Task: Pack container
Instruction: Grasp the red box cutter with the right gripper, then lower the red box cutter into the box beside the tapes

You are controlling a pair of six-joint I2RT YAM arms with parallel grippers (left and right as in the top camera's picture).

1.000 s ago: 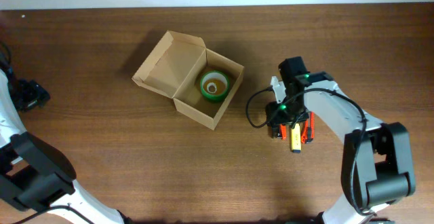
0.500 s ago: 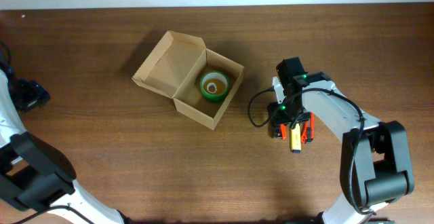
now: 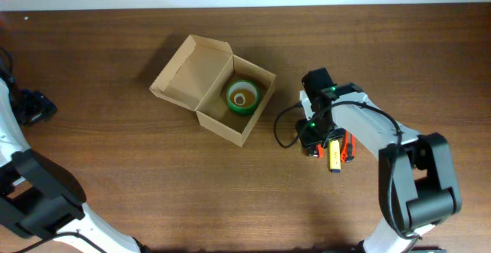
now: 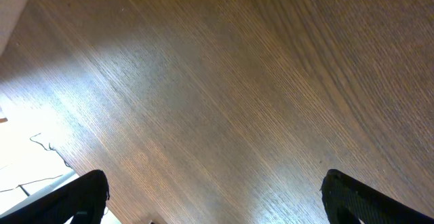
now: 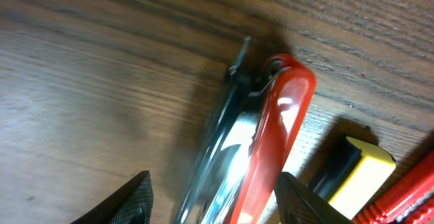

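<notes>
The container point(image 3: 213, 88) is an open tan cardboard box with its flap lid folded back to the left. A green tape roll point(image 3: 243, 96) lies inside it. My right gripper point(image 3: 313, 140) is open, low over a cluster of small items right of the box. In the right wrist view its fingers point(image 5: 213, 197) straddle a red and shiny black tool point(image 5: 278, 115) lying on the table. A yellow marker point(image 3: 335, 158) and another red tool point(image 3: 350, 146) lie beside the tool. My left gripper point(image 3: 32, 107) is open and empty at the far left.
The left wrist view shows only bare wood between the open fingers point(image 4: 217, 210). The yellow marker point(image 5: 359, 170) lies just right of the red tool. A black cable point(image 3: 285, 126) loops off the right arm towards the box. The table's back edge runs along the top.
My right arm has shifted slightly to the left over the cluster of items. The box, the tape roll and the left arm have not moved.
</notes>
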